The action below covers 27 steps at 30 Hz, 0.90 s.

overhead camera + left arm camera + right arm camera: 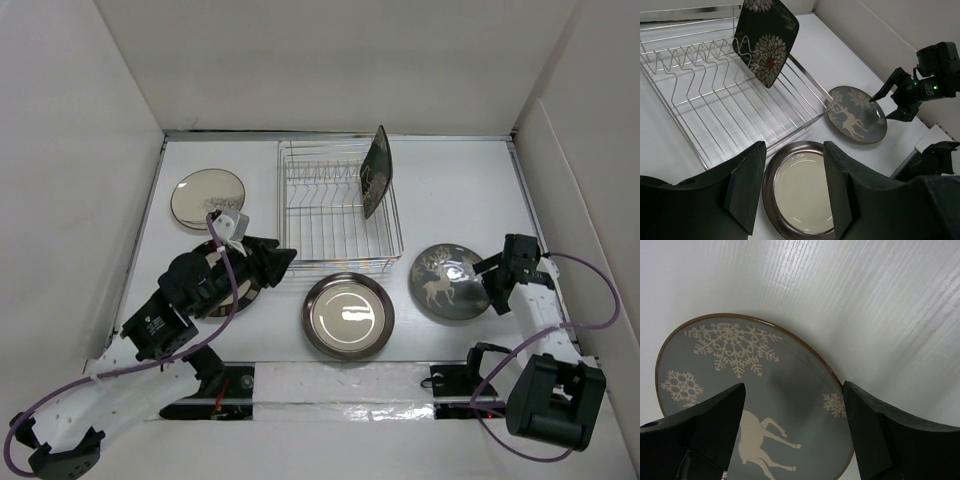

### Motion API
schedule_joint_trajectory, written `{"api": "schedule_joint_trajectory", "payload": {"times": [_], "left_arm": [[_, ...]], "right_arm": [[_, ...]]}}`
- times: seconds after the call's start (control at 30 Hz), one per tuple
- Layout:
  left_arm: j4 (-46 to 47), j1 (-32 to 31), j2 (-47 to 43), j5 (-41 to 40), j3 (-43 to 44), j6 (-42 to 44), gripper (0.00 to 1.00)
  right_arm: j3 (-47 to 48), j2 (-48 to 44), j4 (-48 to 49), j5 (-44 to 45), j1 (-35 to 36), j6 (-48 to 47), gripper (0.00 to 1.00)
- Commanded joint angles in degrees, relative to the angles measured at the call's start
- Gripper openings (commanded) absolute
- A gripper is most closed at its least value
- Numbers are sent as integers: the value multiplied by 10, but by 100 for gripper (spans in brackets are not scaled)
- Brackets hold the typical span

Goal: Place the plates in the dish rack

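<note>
The dish rack (340, 215) sits at the middle of the tabletop (460, 180), toward its far edge. Only 1 plate is in it: the dark floral plate (375, 170) stands on edge among the prongs at the rack's right end, tilted a little.

The other plates lie flat on the tabletop.
- The pale plate (208, 197) with the thin dark rim is left of the rack, toward the far left corner.
- The cream plate with the brown rim (347, 315) is just in front of the rack, near the middle of the near edge.
- The grey deer plate (448, 282) lies toward the right edge.
- A 5th plate (246, 291) is mostly hidden under the left arm, so its look cannot be told.

The left gripper (283, 263) hovers near the rack's near left corner. Its fingers (745, 185) are spread apart with nothing between them. In the left wrist view the cream plate shows through the gap.

The right gripper (487, 283) is at the right rim of the deer plate. Its fingers (715, 420) are wide apart and frame the plate's edge in the right wrist view without clamping it. Whether they touch the plate cannot be told.
</note>
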Motion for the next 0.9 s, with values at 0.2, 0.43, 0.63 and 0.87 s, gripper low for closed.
{"api": "schedule_joint_trajectory", "payload": {"times": [0.2, 0.43, 0.63, 0.87], "left_arm": [[21, -15, -16, -15, 2, 5, 47], [21, -15, -12, -16, 1, 5, 47], [21, -15, -5, -15, 2, 5, 47], [20, -15, 1, -13, 1, 5, 47]], "right_arm": [[-28, 46, -17, -64, 63, 58, 85], [0, -14, -12, -11, 54, 55, 81], [-28, -39, -5, -43, 40, 45, 81], [-44, 14, 33, -79, 32, 26, 69]]}}
